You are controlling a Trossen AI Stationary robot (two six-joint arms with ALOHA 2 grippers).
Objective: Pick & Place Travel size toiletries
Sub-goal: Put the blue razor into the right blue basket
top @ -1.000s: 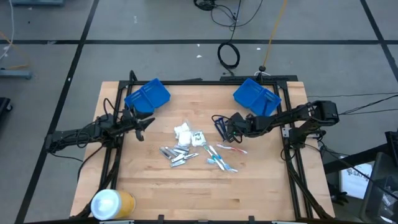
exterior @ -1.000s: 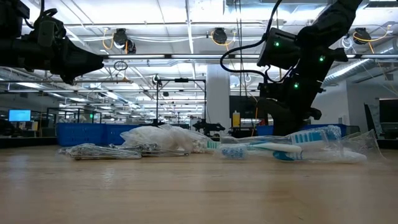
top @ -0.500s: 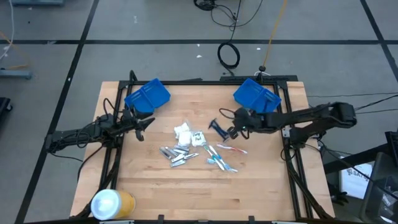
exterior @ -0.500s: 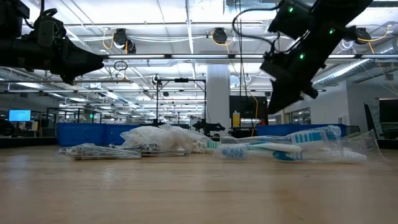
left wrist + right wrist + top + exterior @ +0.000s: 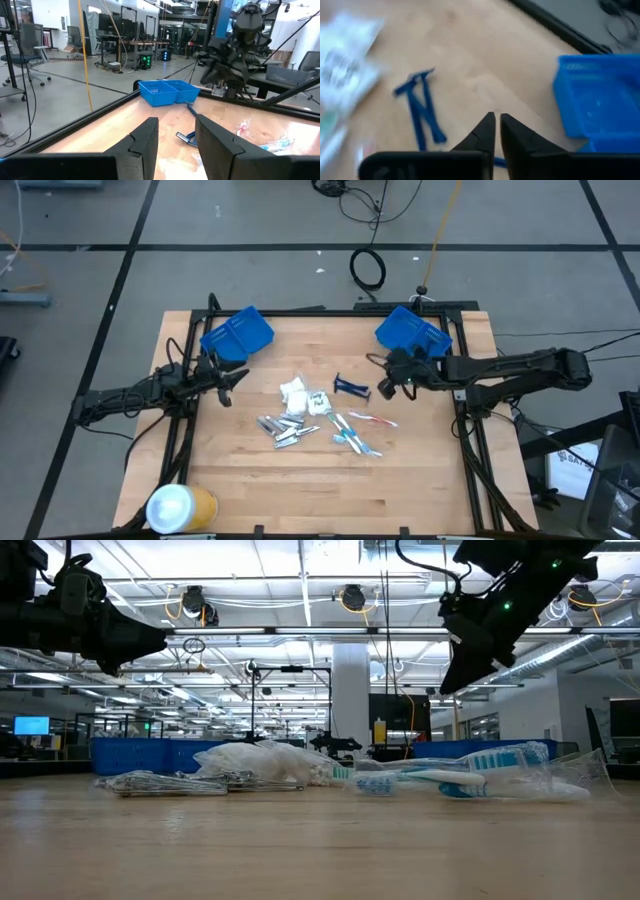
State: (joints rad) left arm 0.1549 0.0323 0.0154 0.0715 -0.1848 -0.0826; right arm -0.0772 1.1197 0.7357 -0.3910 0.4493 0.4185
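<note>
Right gripper (image 5: 386,388) empty, fingers nearly closed, above table beside razors (image 5: 351,387).
Razors flat on table (image 5: 420,470), near right bin (image 5: 412,332); left gripper (image 5: 238,376) idle, slightly open.

We see pale wood table (image 5: 420,470), matt, fine grain. Blue bins (image 5: 237,334) glossy moulded plastic. Silver tubes (image 5: 283,429) shiny, foil-like. White packets (image 5: 294,391) crinkled clear film. Razors (image 5: 351,386) dark blue plastic. Grippers (image 5: 496,131) matt black.
</note>
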